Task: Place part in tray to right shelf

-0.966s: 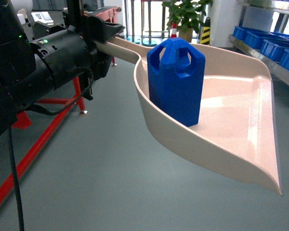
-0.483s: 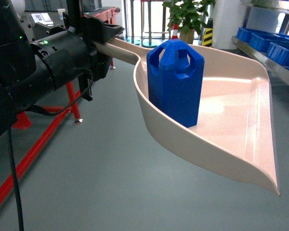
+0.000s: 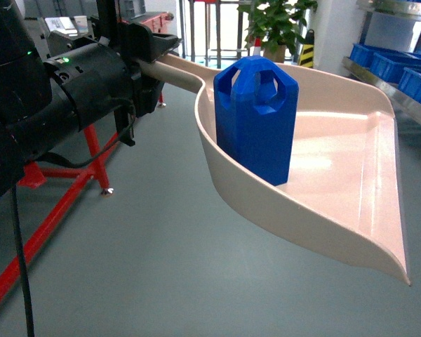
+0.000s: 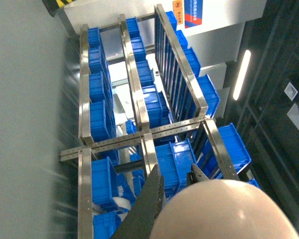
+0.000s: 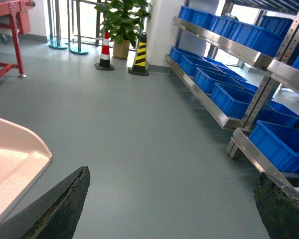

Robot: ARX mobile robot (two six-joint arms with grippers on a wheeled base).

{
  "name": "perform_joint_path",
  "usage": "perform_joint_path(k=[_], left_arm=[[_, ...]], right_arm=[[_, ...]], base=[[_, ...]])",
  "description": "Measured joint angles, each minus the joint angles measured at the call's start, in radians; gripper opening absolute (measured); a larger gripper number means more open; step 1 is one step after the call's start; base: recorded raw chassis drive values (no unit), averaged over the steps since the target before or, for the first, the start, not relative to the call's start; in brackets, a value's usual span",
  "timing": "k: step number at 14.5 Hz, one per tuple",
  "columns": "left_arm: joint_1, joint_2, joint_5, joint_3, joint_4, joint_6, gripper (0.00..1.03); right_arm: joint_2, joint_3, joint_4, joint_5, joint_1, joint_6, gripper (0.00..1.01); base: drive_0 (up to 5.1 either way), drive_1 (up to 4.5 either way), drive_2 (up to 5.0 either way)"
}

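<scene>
Right shelf (image 5: 229, 55): steel rack with blue crates (image 5: 234, 97), standing off to the right across open grey floor (image 5: 139, 149), well apart from the tray.
Tray (image 3: 337, 168): held in the air by its handle (image 3: 175, 70); long axis runs from the handle at upper left to the wide lip at lower right, lip pointing toward the rack side.
Left gripper (image 3: 151, 49): fingers clamped round the tray handle, as far as the dark housing lets me judge.
Right gripper (image 5: 172, 199): fingers spread wide apart, holding nothing, seen in its own wrist view only.
Part (image 3: 256, 119): stands upright inside the tray near the handle end, against the left wall, long axis vertical, handle hole on top.
Step in hand: carrying the loaded tray to the rack. Keep the tray level and motion smooth, since the tall part could topple or slide toward the open lip.
</scene>
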Motion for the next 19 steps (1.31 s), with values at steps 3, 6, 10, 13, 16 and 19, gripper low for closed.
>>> perform_joint_path(k=[3, 6, 10, 13, 16, 19], left_arm=[[0.001, 0.0, -0.002, 0.0, -0.002, 0.0, 0.12], [0.001, 0.0, -0.001, 0.0, 0.0, 0.0, 0.12], [0.001, 0.0, 0.001, 0.0, 0.0, 0.0, 0.12], [0.001, 0.0, -0.003, 0.0, 0.0, 0.0, 0.12], [0.001, 0.0, -0.002, 0.0, -0.001, 0.0, 0.12], [0.001, 0.0, -0.001, 0.0, -0.002, 0.0, 0.12]], right_arm=[[0.0, 0.0, 0.002, 0.0, 0.0, 0.0, 0.98], [-0.001, 0.0, 0.001, -0.001, 0.0, 0.0, 0.98], [-0.001, 0.0, 0.003, 0.0, 0.0, 0.0, 0.98], [0.001, 0.0, -0.002, 0.0, 0.0, 0.0, 0.98], [0.0, 0.0, 0.001, -0.002, 0.0, 0.0, 0.98], [0.0, 0.0, -0.005, 0.0, 0.0, 0.0, 0.98]], base=[[0.0, 4.33, -4.3], [0.1, 4.42, -4.2], [0.1, 4.41, -4.3], [0.0, 4.34, -4.3], [0.0, 4.38, -4.3], [0.1, 4.41, -4.3]])
